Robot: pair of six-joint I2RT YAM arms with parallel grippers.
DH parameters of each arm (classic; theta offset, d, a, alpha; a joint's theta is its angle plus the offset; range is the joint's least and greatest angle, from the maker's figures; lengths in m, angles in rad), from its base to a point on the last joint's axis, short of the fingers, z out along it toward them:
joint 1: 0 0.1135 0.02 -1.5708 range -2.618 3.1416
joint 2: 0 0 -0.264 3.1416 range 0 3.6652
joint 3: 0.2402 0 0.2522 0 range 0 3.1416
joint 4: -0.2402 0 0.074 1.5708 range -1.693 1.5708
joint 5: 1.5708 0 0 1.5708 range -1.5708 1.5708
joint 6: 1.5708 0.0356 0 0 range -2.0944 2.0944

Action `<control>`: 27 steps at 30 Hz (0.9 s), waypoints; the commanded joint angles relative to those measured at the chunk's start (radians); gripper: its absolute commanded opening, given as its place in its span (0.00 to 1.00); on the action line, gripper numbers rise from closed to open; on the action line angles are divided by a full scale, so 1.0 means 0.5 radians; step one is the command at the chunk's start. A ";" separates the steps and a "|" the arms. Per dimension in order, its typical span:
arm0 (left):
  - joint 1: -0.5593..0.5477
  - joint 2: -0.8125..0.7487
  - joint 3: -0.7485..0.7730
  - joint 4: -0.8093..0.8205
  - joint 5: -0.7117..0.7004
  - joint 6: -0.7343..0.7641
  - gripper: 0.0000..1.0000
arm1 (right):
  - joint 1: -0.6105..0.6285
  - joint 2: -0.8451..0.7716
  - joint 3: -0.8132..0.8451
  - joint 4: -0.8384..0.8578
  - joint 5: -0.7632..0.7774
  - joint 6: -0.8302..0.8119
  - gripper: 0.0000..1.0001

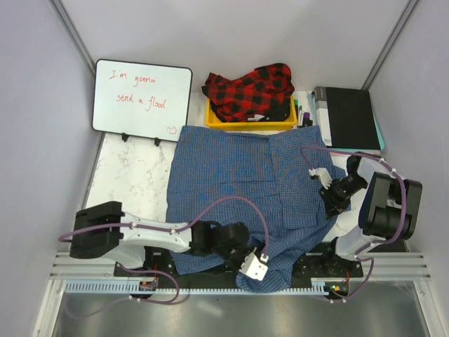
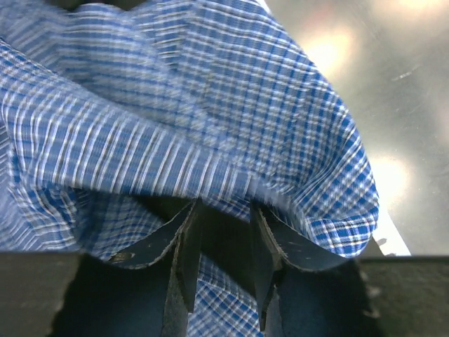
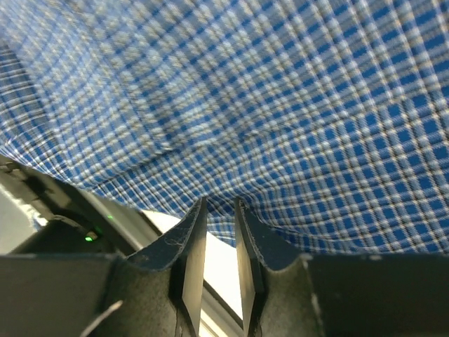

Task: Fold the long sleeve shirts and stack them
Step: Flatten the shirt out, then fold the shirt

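The blue shirt [image 1: 238,182] lies spread open in the middle of the top view, hem toward the upper edge and collar end at the bottom, where it hangs a bit over the near edge of the table [image 1: 133,175]. The red-and-black shirt [image 1: 252,90] is apart from it, bunched in the yellow bin [image 1: 242,123] at upper centre. Both are thin woven cloth, so I judge them light, soft and w/o any stiffness: they will sag, wrinkle and slide on the smooth marble top, but nothing can break. The best places to take hold are prob. the hem corners and side seams, where the cloth is doubled and a pinch slips less (a pinch in the flat middle would only pull up a tent). The left gripper [image 1: 254,267] is at a sleeve, bottom centre. In the left wrist view its fingers [image 2: 181,246] stand partly open with the check cloth draped over the tips, and I cannot see a real pinch. The right gripper [image 1: 328,203] is at the shirt's side edge, centre right. In the right wrist view its fingers [image 3: 189,239] leave only a narrow gap, the cloth edge sits just at the tips, and bright table shows between them, so no sure hold yet.
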 commanded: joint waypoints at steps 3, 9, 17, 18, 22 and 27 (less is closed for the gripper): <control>-0.151 -0.005 -0.021 0.174 -0.114 0.355 0.41 | 0.003 0.046 0.000 0.183 0.178 0.040 0.29; -0.158 -0.035 -0.025 0.042 -0.166 0.395 0.41 | -0.117 -0.027 0.257 -0.171 -0.235 -0.162 0.32; -0.158 -0.430 -0.129 -0.130 -0.279 0.205 0.53 | -0.031 -0.260 0.277 -0.409 -0.442 -0.347 0.50; -0.151 -0.465 -0.159 -0.145 -0.313 0.187 0.56 | -0.019 -0.254 0.249 -0.442 -0.442 -0.352 0.52; -0.044 -0.667 -0.200 -0.243 -0.347 0.046 0.63 | 0.036 -0.392 0.050 -0.262 -0.427 -0.246 0.60; 0.029 -0.836 -0.181 -0.393 -0.372 -0.016 0.64 | 0.220 -0.435 -0.079 -0.007 -0.331 0.092 0.59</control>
